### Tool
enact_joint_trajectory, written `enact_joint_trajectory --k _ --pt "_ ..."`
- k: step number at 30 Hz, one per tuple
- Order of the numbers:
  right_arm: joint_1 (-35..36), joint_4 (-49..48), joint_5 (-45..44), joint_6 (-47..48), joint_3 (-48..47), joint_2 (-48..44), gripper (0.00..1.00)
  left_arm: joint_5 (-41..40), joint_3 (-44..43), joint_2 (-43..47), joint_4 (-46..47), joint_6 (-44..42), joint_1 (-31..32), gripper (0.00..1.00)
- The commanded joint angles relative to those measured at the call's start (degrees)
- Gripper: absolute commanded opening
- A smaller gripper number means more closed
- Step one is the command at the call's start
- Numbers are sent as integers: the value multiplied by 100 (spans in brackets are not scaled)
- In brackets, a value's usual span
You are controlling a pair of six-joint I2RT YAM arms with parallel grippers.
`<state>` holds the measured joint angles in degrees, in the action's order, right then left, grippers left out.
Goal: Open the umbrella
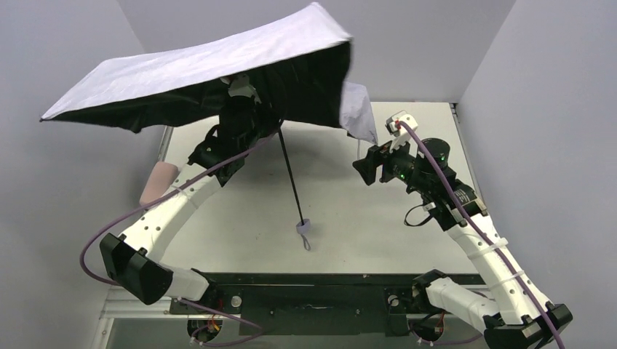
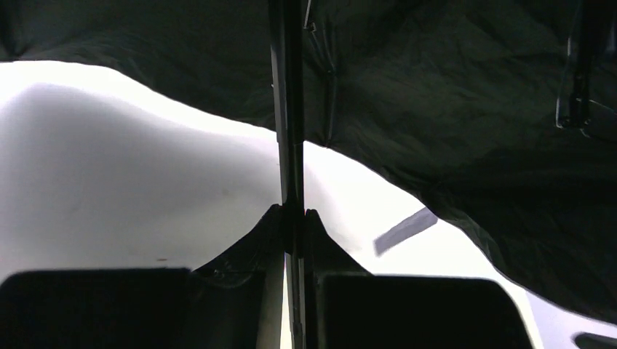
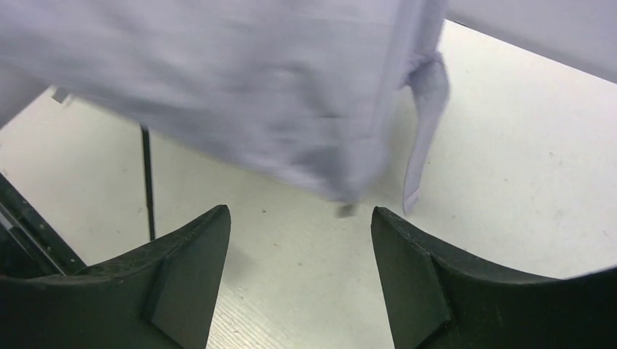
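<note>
The umbrella [image 1: 218, 65] is spread open and held tilted above the table's back left, lilac-white outside up and black inside down. Its thin black shaft [image 1: 291, 174] slants down to the small lilac handle [image 1: 303, 225], which hangs just over the table. My left gripper [image 1: 244, 116] is under the canopy, shut on the shaft [image 2: 287, 109], with the fingertips [image 2: 294, 214] pinching it and the black inner fabric [image 2: 451, 109] above. My right gripper [image 1: 366, 166] is open and empty [image 3: 300, 218], just below the canopy's right edge [image 3: 255, 87] and its hanging strap [image 3: 426, 131].
A pale pink oblong case [image 1: 158, 183] lies at the table's left edge beside the left arm. Grey walls close in on the left, back and right. The white table top [image 1: 349, 233] runs to the black base rail at the front.
</note>
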<state>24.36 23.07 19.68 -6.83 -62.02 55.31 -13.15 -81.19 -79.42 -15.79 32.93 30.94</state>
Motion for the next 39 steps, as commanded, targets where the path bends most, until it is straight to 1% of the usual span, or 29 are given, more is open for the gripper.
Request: enact_joint_trajectory --k 1,4,8,9,10,11,12,13,14,15,16,17,18,23,26,29,30,34,36,39 --pt "-41 12 -349 343 109 -134 66 -1561 -578 62 -45 -821 297 0" --pt "-45 -48 -540 379 185 -149 67 -1518 -357 41 166 -854 349 0" --pt "-45 -261 -724 380 417 -251 69 -1379 543 10 1022 -903 286 0" --pt "-41 -310 -731 374 502 -267 69 -1264 905 9 1348 -885 266 0" --pt "-39 -320 -736 377 535 -293 69 -1101 1080 11 1542 -836 225 0" --pt "-44 -327 -748 372 586 -306 70 -943 1437 51 1880 -799 187 0" --pt "-49 -328 -761 375 608 -344 70 -452 1631 89 2112 -705 55 0" --pt "-46 -325 -776 379 648 -362 70 -206 2067 191 2563 -619 -34 0" --pt "-50 -323 -779 405 674 -409 70 350 2237 217 2752 -429 -239 0" --pt "-47 -310 -777 412 707 -430 70 617 2423 223 2953 -314 -339 0" --pt "-46 -302 -766 426 741 -457 70 1017 2458 220 3000 -89 -511 0" --pt "-48 -285 -740 434 760 -471 70 1166 2500 228 3132 5 -576 0" --pt "-47 -277 -730 440 783 -498 70 1486 2510 235 3226 157 -694 0" --pt "-52 -303 -652 434 795 -478 70 1875 2142 225 3512 359 -773 0" --pt "-43 -352 -598 425 761 -420 70 1962 1983 143 3935 320 -741 0" --pt "-39 -367 -533 433 753 -368 70 2343 1853 -17 4383 478 -803 0" --pt "-37 -383 -493 436 762 -361 70 2418 1879 -93 4726 500 -820 0" --pt "-45 -432 -491 422 787 -343 70 2662 2038 -281 5149 427 -818 0" --pt "-43 -428 -485 420 797 -345 70 2736 2297 -328 5358 214 -794 0" --pt "-41 -404 -485 428 787 -334 70 2616 2823 -407 5739 -169 -802 0"
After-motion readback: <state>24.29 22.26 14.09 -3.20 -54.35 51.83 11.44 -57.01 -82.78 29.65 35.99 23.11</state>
